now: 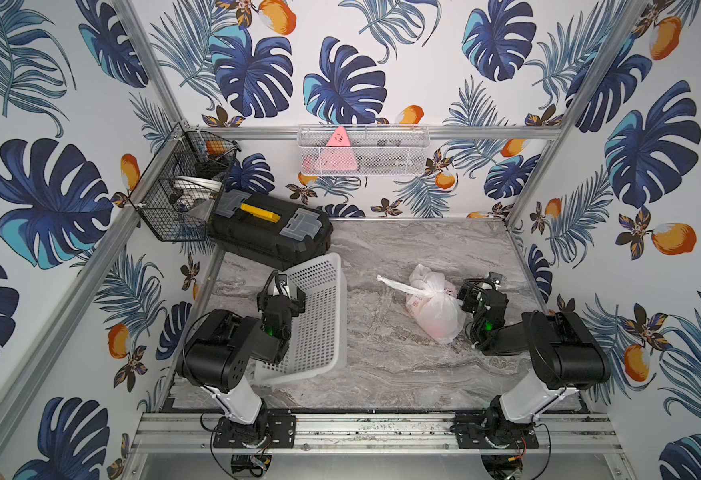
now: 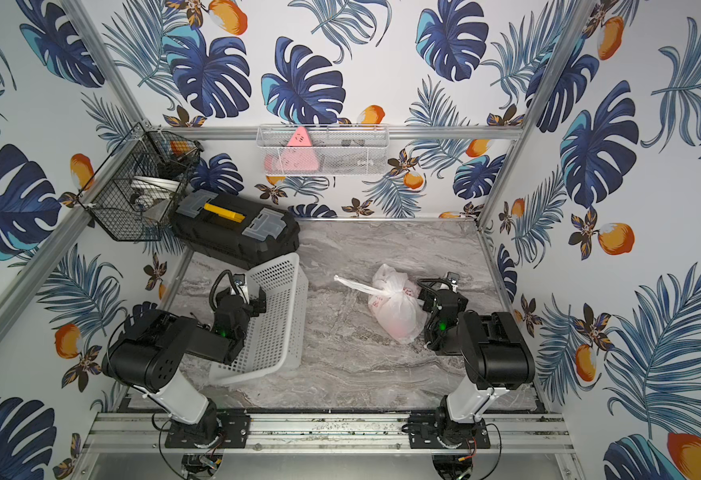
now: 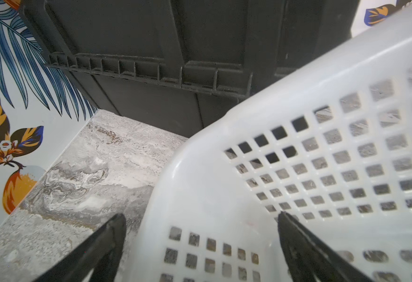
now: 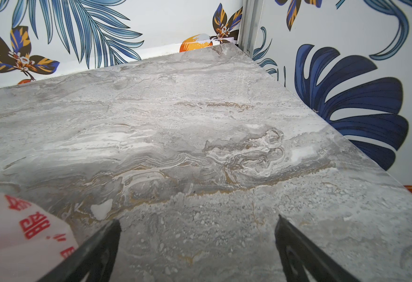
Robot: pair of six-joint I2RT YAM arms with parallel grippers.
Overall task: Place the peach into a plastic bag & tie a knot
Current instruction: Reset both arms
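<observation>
The right gripper (image 4: 197, 218) has its jaws spread wide with only bare tabletop between them. It holds nothing. Just beside one finger lies the thin translucent white plastic bag with red lettering (image 4: 17, 232), apart from the jaws. In both top views the bag (image 1: 436, 307) rests on the grey marble-patterned table (image 1: 382, 374), right of centre. Its handles are bunched into a small twisted knot (image 1: 422, 292), with a thin tail trailing toward the middle of the table. A faint pink, rounded shape low inside the bag (image 1: 439, 329) is probably the peach. With the fruit seemingly enclosed and the neck tied, the task looks finished, which would explain why this gripper is parked empty next to the bag.

The left gripper (image 3: 201, 216) is equally wide open and empty. It straddles a corner of the white perforated plastic basket (image 3: 212, 195), one finger over the table and the other over the basket wall. Whether it touches the rim I cannot tell. Beyond the basket sits the black plastic toolbox with a yellow handle (image 1: 270, 232).

Both arms are folded low and compact, with elbows drawn toward their bases and wrists pointing at the back wall. This looks like a rest posture.
</observation>
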